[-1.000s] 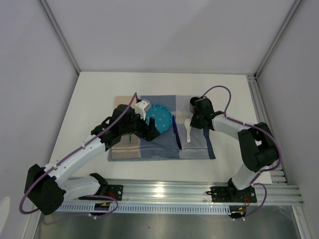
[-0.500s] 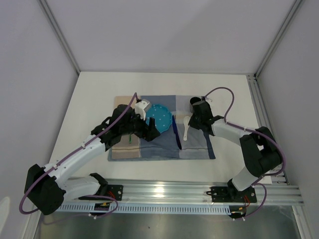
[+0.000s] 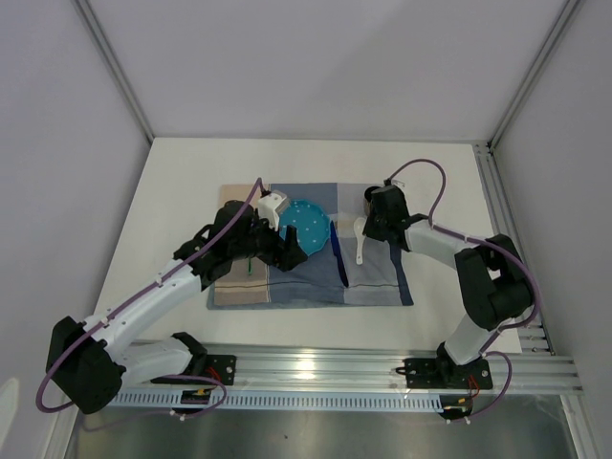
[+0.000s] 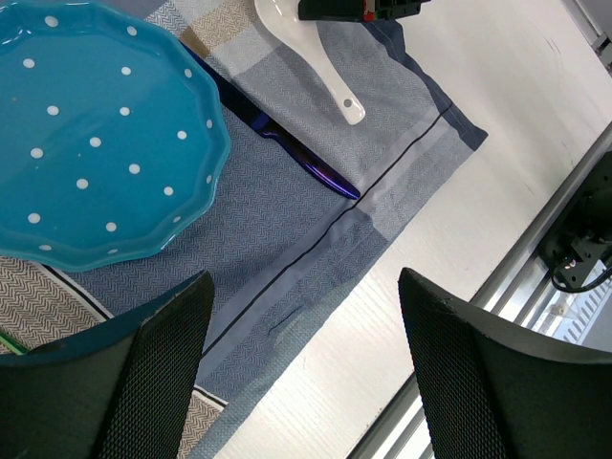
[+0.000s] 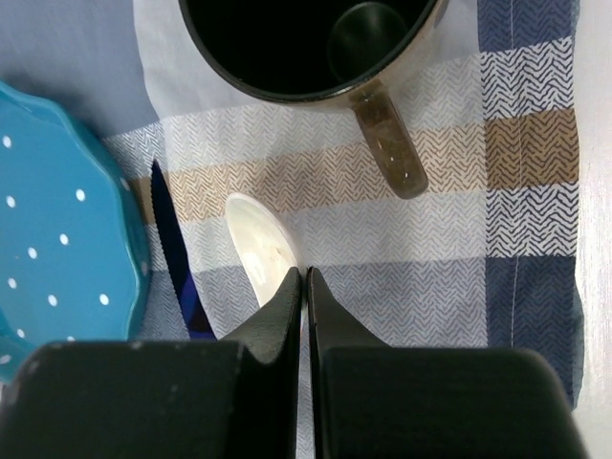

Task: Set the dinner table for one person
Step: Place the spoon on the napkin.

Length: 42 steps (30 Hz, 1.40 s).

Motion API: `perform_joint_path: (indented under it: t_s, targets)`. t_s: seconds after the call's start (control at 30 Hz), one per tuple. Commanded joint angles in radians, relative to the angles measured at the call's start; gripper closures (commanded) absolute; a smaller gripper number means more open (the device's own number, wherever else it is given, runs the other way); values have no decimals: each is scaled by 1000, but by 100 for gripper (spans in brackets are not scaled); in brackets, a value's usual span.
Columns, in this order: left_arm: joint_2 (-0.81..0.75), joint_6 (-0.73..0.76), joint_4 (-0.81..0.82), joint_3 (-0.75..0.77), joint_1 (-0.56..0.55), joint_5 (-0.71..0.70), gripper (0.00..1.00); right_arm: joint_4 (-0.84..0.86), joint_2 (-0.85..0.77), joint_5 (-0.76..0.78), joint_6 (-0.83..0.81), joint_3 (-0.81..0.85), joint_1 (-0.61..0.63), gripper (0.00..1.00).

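One white surface (image 3: 182, 182) lies under everything, carrying the mat (image 3: 378, 292). Left claw (image 4: 301, 287) released beside the plate (image 4: 96, 134); right claw (image 5: 304, 277) clenched on the spoon (image 5: 256, 244), near the mug (image 5: 296, 38).

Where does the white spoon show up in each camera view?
Top external: white spoon right of centre, on the placemat, just right of the blue knife.
Left wrist: top centre, handle pointing down-right.
Right wrist: centre, its bowl partly behind the shut right tool.
Shared landmark: the teal dotted plate, left of the spoon in every view.
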Motion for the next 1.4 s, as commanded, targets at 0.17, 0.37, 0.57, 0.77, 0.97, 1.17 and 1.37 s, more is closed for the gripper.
perform_joint_path:
  t_s: [0.17, 0.37, 0.57, 0.77, 0.97, 1.17, 1.37]
  targets:
    - [-17, 18, 28, -5, -7, 23, 18, -5, 13, -48, -82, 38, -23, 100]
    - [-16, 17, 28, -3, -7, 25, 18, -10, 33, -53, -98, 36, -40, 100]
    - [-14, 20, 25, -5, -7, 20, 18, -5, 47, -45, -90, 33, -53, 100]
    - [-14, 20, 25, -2, -7, 20, 18, -11, 42, -54, -85, 35, -56, 68]
    - [-11, 21, 25, -2, -7, 20, 18, -29, -76, 21, -93, 33, -50, 65]
    - [-2, 17, 28, 0, -7, 25, 18, -40, -148, -17, -113, 56, -26, 65]
    - [4, 14, 28, 3, -7, 29, 18, 50, -70, -233, -78, 26, -11, 67]
